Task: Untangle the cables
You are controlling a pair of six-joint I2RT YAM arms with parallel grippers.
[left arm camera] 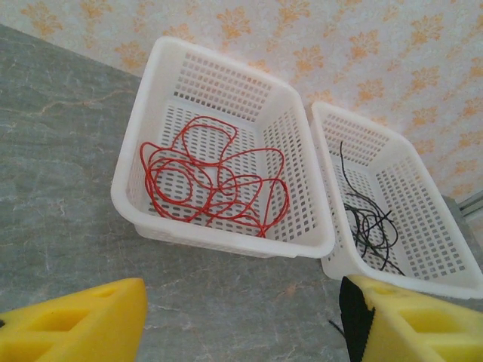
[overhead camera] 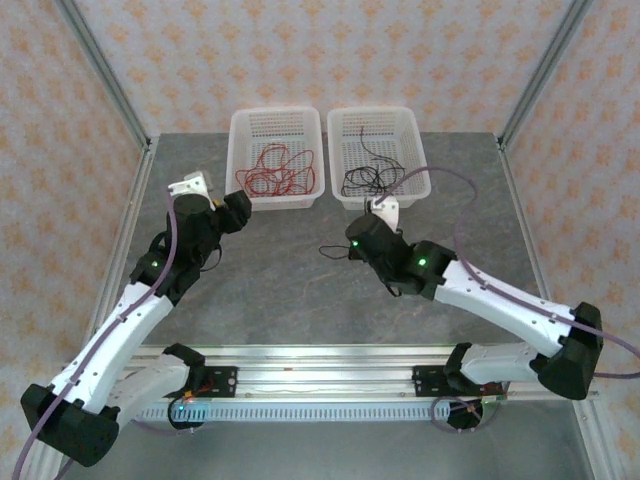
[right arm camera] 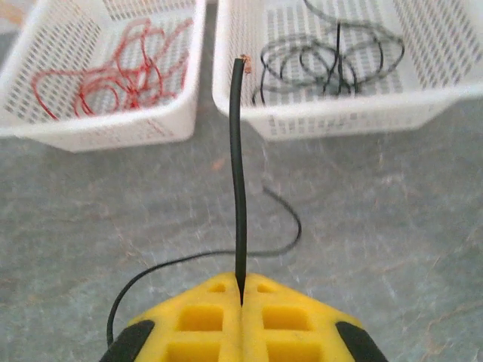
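One black cable [right arm camera: 237,173] sticks out from the right gripper [right arm camera: 241,290], pinched between its pressed-together jaws, tip toward the right basket [right arm camera: 377,113] of black cables [right arm camera: 324,60]. Its tail curls on the table [right arm camera: 392,226]. Red cables [left arm camera: 215,185] lie in the left basket [left arm camera: 226,243], just beyond the spread left gripper [left arm camera: 241,317].

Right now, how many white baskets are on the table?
2. The left basket sits at the far side of the table with red cables in it; the right basket stands beside it holding black cables. None seems hidden.
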